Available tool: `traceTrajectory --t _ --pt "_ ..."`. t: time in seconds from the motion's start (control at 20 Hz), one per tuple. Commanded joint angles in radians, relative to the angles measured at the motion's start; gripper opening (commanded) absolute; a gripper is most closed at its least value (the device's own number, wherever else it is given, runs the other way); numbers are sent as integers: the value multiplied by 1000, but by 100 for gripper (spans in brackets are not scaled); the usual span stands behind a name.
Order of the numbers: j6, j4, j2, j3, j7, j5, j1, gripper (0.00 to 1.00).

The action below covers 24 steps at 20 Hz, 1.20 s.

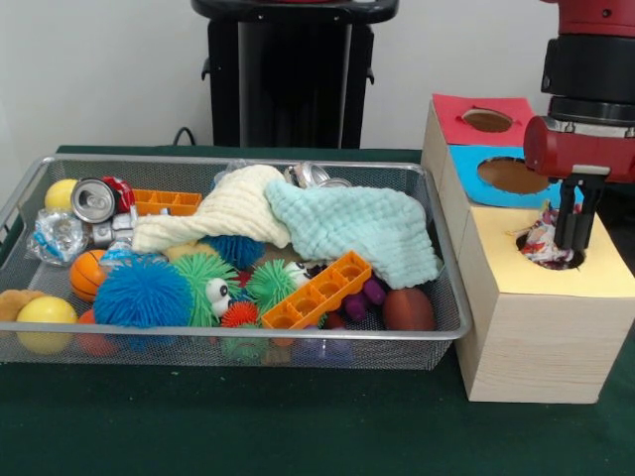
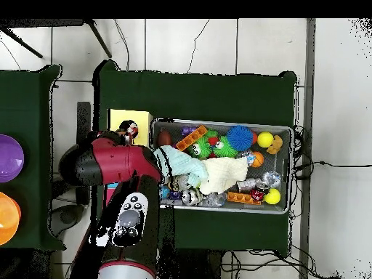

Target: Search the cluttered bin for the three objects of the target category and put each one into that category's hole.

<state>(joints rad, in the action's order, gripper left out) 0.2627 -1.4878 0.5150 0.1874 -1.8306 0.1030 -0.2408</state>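
The bin is a wide wire-mesh tray full of clutter on the left; it also shows in the overhead view. My gripper is lowered at the round hole of the yellow-topped wooden box. A small knotted cloth toy in red, white and blue sits in that hole, just left of the gripper and touching it. The overhead view shows the toy at the arm's edge on the yellow box. I see no other knotted toy in the bin; the cloths hide part of it.
A blue-topped box and a red-topped box stand behind the yellow one. The bin holds a cream cloth, a mint cloth, a blue spiky ball, orange bricks, a can and a brown football.
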Motion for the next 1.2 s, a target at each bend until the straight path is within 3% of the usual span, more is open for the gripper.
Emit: traceTrajectory --t 0.05,0.95,1.2 --pt "116 -124 -159 -47 -150 -6 30 0" --pt "21 -167 -177 -69 -98 -59 68 0" --pt "60 -165 -192 -49 -80 -69 61 0"
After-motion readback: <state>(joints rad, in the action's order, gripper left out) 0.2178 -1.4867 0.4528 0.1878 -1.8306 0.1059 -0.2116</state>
